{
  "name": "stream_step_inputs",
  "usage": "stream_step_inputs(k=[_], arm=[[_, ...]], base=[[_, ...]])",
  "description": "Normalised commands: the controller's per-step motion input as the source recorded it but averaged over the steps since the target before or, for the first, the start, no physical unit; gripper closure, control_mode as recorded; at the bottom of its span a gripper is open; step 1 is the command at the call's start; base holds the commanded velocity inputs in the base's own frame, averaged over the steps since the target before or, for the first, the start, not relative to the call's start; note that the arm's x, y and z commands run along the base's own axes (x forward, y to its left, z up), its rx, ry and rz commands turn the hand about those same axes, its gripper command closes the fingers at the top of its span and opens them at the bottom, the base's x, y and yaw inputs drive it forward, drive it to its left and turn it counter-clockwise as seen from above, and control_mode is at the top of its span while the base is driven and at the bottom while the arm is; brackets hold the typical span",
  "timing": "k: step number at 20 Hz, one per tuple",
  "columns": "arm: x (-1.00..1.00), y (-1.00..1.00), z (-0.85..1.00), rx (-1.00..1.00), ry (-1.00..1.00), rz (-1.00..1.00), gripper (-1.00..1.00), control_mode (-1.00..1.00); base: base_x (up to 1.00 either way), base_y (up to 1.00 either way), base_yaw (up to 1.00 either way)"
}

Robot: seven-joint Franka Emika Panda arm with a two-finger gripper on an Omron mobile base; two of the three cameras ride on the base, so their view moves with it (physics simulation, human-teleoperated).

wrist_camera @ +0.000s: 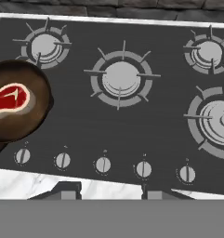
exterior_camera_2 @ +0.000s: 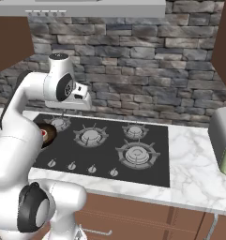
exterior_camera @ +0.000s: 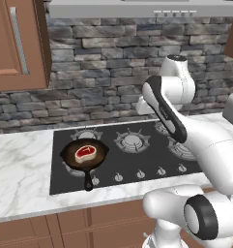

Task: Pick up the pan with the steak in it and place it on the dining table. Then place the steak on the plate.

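The pan [exterior_camera: 84, 156] sits on the front-left burner of the black stove [exterior_camera: 132, 160], the steak [exterior_camera: 86, 152] lying inside it. Marble tabletop [exterior_camera: 21, 169] borders the stove. High above the burners, the jaws [wrist_camera: 111, 191] hang parted, holding nothing.

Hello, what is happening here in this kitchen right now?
A white robot arm hovers over the black stove. Its hand holds nothing; its fingers stand apart above the stove. The pan, with the steak in it, sits on the front left burner, not yet picked up.
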Motion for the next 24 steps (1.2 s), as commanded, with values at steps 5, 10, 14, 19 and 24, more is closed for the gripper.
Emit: stream_step_inputs(k=[5, 10, 14, 19, 24], arm=[[-0.36, 0.0, 0.0, 0.0, -0.11, 0.01, -1.0, -1.0], [-0.44, 0.29, -0.01, -0.02, -0.12, 0.06, -1.0, -1.0], [-0.25, 0.57, -0.13, 0.0, -0.02, 0.03, -1.0, -1.0], [0.0, 0.78, -0.24, 0.0, 0.02, 0.0, -1.0, -1.0], [0.0, 0.79, -0.33, 0.0, 0.04, 0.0, -1.0, -1.0]], base=[[0.0, 0.0, 0.0], [0.0, 0.0, 0.0], [0.0, 0.0, 0.0], [0.0, 0.0, 0.0], [0.0, 0.0, 0.0]])
